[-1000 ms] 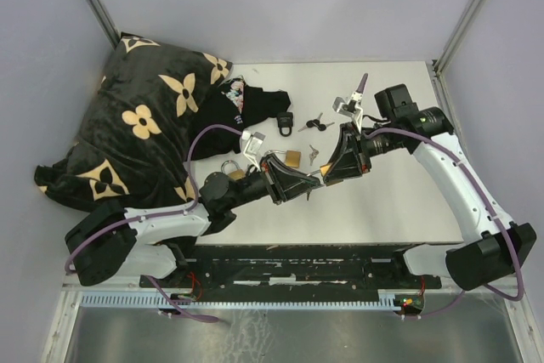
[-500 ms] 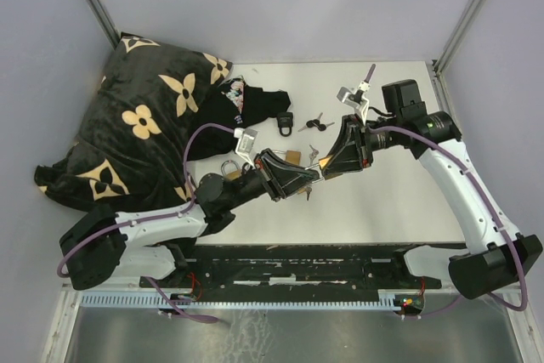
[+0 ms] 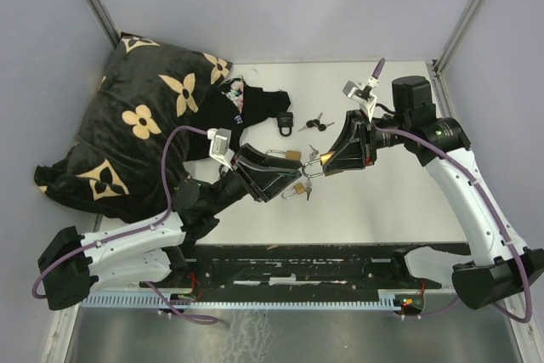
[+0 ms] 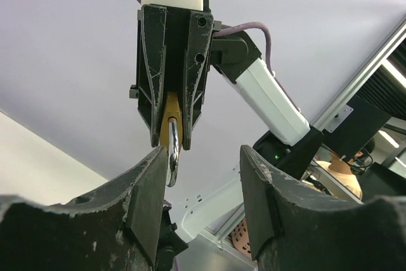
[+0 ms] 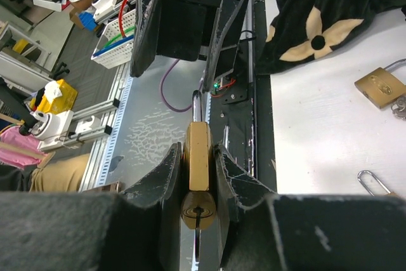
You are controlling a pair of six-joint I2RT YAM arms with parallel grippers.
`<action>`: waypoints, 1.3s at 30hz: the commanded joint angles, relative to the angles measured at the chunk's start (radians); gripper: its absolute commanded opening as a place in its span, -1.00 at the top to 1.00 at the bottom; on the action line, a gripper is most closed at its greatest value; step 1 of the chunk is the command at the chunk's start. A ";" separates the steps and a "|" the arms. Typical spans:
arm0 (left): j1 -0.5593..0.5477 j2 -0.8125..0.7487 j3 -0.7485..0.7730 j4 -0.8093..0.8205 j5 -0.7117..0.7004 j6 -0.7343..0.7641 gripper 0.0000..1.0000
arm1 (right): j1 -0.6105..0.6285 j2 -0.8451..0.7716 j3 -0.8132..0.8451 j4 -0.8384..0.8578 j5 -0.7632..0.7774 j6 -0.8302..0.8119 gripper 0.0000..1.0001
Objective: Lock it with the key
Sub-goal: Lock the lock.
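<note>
Over the table's middle, top view: my left arm runs low from the near left edge and angles up toward centre. My left gripper has its fingers spread, tips just short of my right gripper. My right arm comes in from the right with the elbow bent and the wrist pointing left. It is clamped on a brass padlock, held off the tabletop. The keys, with dark heads, lie flat beside a black padlock, well apart from both grippers. A second brass padlock sits on the table behind my left fingers. A plush black cushion with tan flower print fills the far left corner.

Left wrist view: my left fingers are apart with nothing gripped. The right gripper hangs above them. The brass body is pinched flat and its silver shackle points down, just beside my left-hand pad.

Right wrist view: my pads squeeze the brass padlock by its flat sides. The keyhole faces the camera and I see a key in it, edge-on. The shackle points away toward the open left gripper.
</note>
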 commanded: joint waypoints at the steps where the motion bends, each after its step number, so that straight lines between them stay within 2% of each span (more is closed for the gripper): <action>1: -0.003 -0.042 -0.006 -0.090 -0.039 0.074 -0.12 | -0.007 -0.042 -0.015 0.116 -0.034 0.081 0.96; 8: -0.003 0.005 0.035 -0.121 0.010 0.073 -0.07 | -0.008 -0.053 -0.032 0.175 -0.039 0.135 0.96; 13: -0.003 0.024 0.048 -0.108 0.030 0.066 0.12 | -0.008 -0.063 -0.051 0.187 -0.024 0.144 0.96; 21: -0.003 -0.015 0.030 -0.094 0.000 0.070 0.10 | -0.008 -0.068 -0.069 0.195 -0.021 0.147 0.96; 31: -0.004 -0.002 0.033 -0.082 0.006 0.064 0.27 | -0.007 -0.072 -0.077 0.195 -0.023 0.150 0.96; 39: -0.003 0.025 0.050 -0.062 0.036 0.067 0.62 | -0.007 -0.073 -0.091 0.200 -0.021 0.148 0.96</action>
